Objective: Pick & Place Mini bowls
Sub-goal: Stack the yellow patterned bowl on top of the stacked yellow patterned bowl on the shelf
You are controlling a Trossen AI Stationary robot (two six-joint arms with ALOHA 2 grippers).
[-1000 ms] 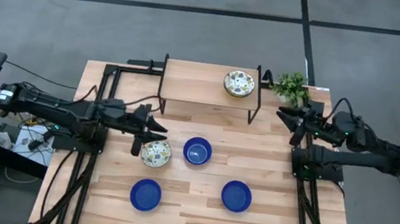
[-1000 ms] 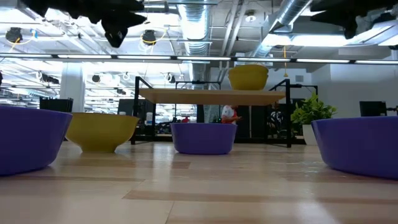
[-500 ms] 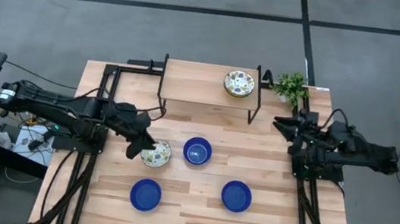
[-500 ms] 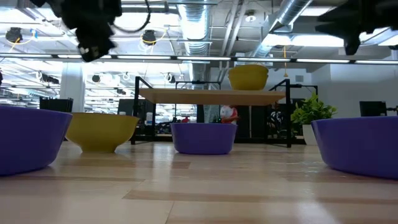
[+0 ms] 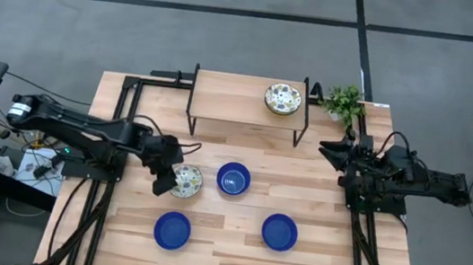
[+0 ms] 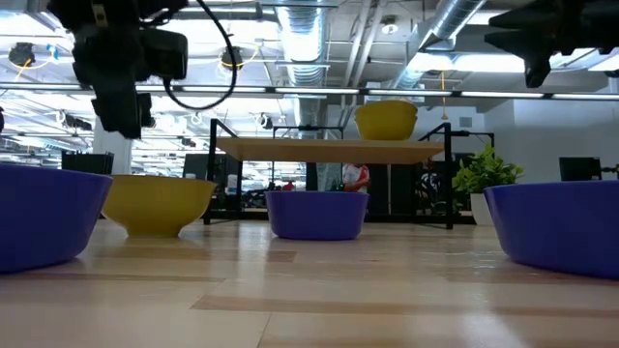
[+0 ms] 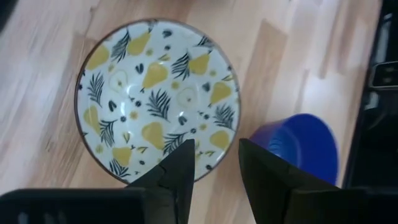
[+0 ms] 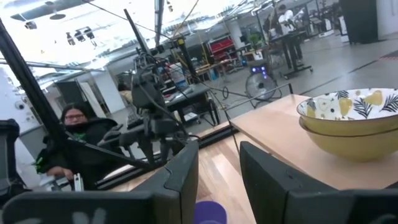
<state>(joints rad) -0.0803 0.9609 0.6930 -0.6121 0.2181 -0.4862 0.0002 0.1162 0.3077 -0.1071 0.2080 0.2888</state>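
Left tool over a patterned bowl

Left tool (image 7: 214, 165), fingers parted and empty, hovers above the patterned bowl (image 7: 158, 99); shelf bowls (image 5: 282, 99) placed (blue ones remain); right tool (image 8: 219, 163) parted, idle.

The room is bright. The light comes from long ceiling lamps (image 6: 290, 89), seen in the low view above and behind the left gripper (image 6: 121, 106). They make white glare up there, so both grippers look like black shapes against it. From above the light is soft and even, and the wooden table (image 5: 232, 241) shows only faint shadows under the blue bowls (image 5: 172, 230). Right under the left gripper (image 7: 214, 165), the patterned bowl (image 7: 155, 93) is sharp and has a small shiny spot, but the fingers (image 7: 180, 174) themselves are blurry. Past the right gripper (image 8: 217, 168), the room behind looks washed out and a bit fuzzy.
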